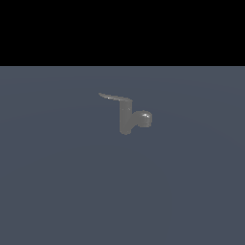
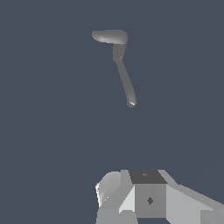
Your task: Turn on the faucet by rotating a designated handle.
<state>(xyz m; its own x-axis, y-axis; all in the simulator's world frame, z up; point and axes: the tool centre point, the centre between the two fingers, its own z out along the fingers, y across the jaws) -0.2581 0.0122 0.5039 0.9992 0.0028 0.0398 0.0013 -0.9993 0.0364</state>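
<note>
Wrist view cuts off our gripper [image 2: 131,210], so we cannot tell its spread; faucet [image 1: 126,119] and gripper sit well apart.

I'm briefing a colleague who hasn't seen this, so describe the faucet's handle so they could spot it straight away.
On the plain blue-grey floor stands one small dull-grey faucet. From the top of its upright cylinder, the handle runs toward the exterior view's left: a long, thin, flat lever, unlike the rounded, shiny-tipped spout on the opposite side.
</note>
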